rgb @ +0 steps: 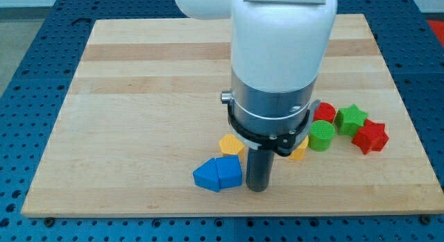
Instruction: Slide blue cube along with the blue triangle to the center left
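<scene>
Blue cube (229, 172) and blue triangle (206, 176) touch on the wooden board (139, 96).

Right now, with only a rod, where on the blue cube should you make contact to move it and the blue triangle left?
Its right face, approached from the view's right, where my tip stands close beside it. The blue cube abuts the blue triangle on its left, so pushing there should probably carry both together.

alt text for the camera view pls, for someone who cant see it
My tip rests just right of the blue cube and blue triangle, which touch near the wooden board's bottom middle. Yellow, red and green blocks cluster to the right, partly hidden by the white arm.
</scene>
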